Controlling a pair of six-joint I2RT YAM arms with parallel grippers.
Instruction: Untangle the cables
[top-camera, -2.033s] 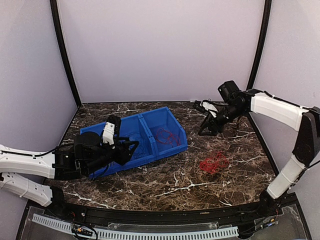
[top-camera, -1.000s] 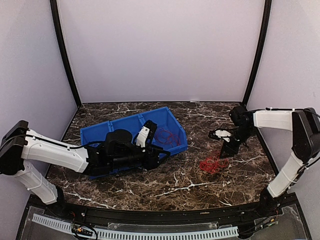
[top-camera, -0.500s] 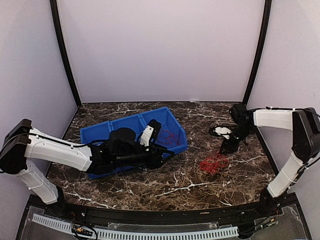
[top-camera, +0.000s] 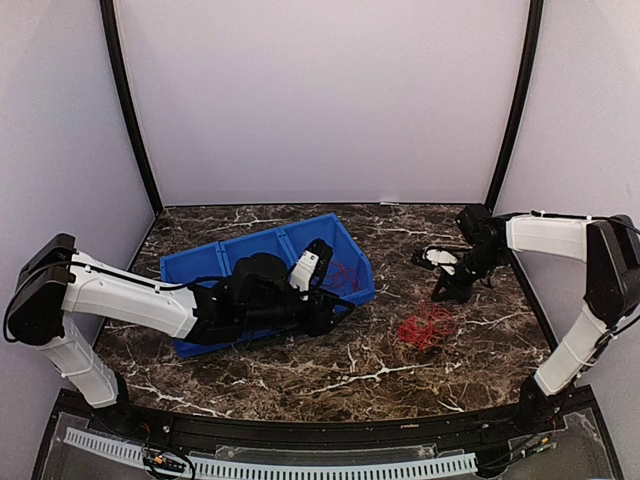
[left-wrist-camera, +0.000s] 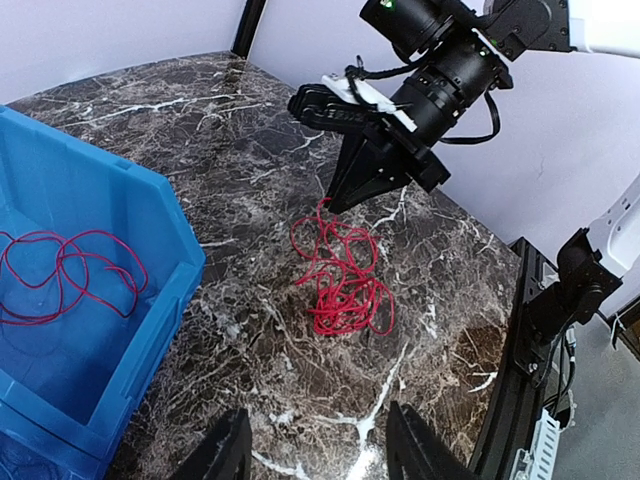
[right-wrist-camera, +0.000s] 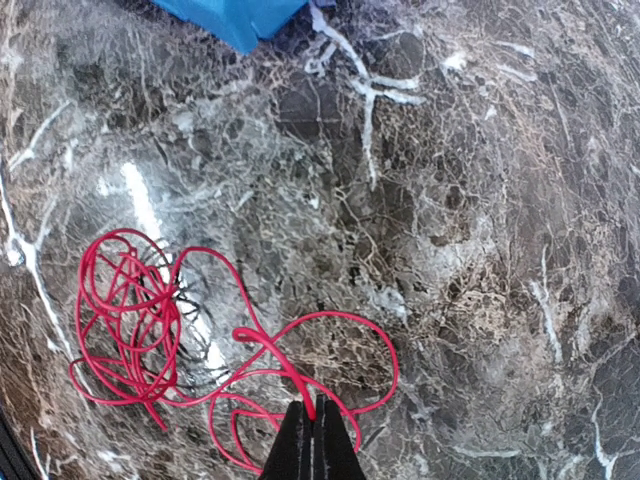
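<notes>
A tangle of red cables (top-camera: 426, 326) (left-wrist-camera: 340, 275) (right-wrist-camera: 170, 345) lies on the marble table to the right of the blue bin. My right gripper (top-camera: 442, 296) (left-wrist-camera: 338, 200) (right-wrist-camera: 313, 412) is shut on one red strand at the tangle's upper edge, and the strand rises from the pile into its tips. A second, thinner red cable (top-camera: 338, 276) (left-wrist-camera: 65, 275) lies in the bin's right compartment. My left gripper (top-camera: 335, 312) (left-wrist-camera: 318, 440) is open, low over the table in front of the bin's right end, left of the tangle, holding nothing.
The blue bin (top-camera: 230, 260) (left-wrist-camera: 150, 300) (right-wrist-camera: 240, 15) stands at the centre left, with my left arm lying across its front. Black frame posts rise at the back corners. The table's right edge (left-wrist-camera: 520, 290) is well to the right of the tangle.
My right gripper has moved down and closed on a red strand. My left arm has reached further right, towards the tangle.
</notes>
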